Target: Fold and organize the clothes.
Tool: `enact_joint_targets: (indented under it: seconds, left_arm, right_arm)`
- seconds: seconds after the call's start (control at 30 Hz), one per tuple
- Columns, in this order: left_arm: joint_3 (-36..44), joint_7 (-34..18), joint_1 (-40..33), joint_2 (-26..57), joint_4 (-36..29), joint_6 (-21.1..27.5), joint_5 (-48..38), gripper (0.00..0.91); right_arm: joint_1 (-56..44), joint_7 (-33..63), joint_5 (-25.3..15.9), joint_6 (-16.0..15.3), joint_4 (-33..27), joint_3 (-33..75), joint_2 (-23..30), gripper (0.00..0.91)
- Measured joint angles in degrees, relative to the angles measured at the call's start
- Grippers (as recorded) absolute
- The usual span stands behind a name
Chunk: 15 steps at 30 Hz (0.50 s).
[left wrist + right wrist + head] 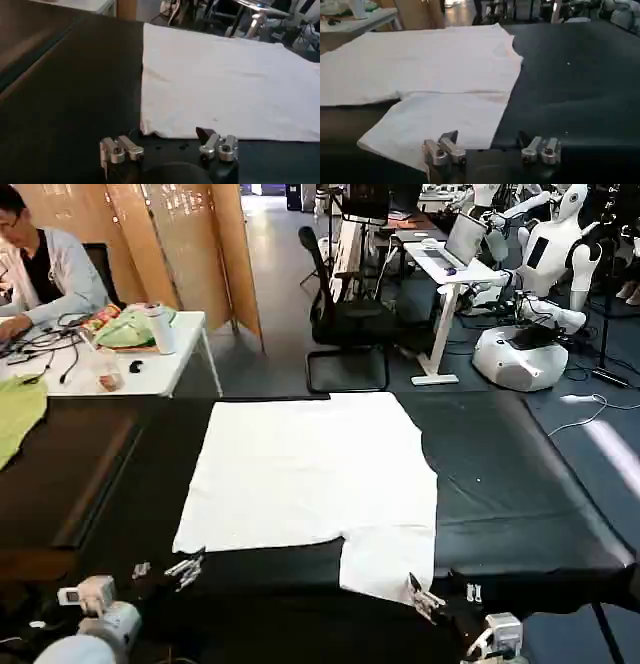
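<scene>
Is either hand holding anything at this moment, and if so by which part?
Nothing is held. Both the left hand and right hand are open at the near edge of the T-shirt.

T-shirt [310,469]: white cotton cloth, matt, smooth w/ faint creases. Table [520,494] top: black, matt, faint sheen, looks like padded vinyl. Left gripper [167,150] & right gripper [492,150]: fingers bare metal, silvery, glossy, w/ dark tips. Green cloth [18,419]: lime, matt, soft. Side desk [150,374]: white, smooth. Screen [170,244]: pale wood, matt.
</scene>
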Motion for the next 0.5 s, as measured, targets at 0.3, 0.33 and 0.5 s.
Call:
enact_joint_targets:
  seconds: [0.3, 0.33, 0.5]
  left_arm:
    - [0.0, 0.8, -0.6, -0.3, 0.6, -0.3, 1.8, 0.000]
    - [0.0, 0.8, -0.7, -0.4, 1.0, -0.2, 1.7, 0.000]
    - [0.0, 0.4, -0.5, -0.6, 2.2, -0.5, 1.8, 0.000]
  right_arm:
    - [-0.1, 0.5, -1.0, -1.0, -0.3, -0.8, 1.0, 0.449]
    - [-0.1, 0.6, -1.0, -1.2, -0.4, -0.8, 1.1, 0.361]
    - [-0.4, 1.0, -0.9, -1.8, -0.2, -1.0, 1.3, 0.000]
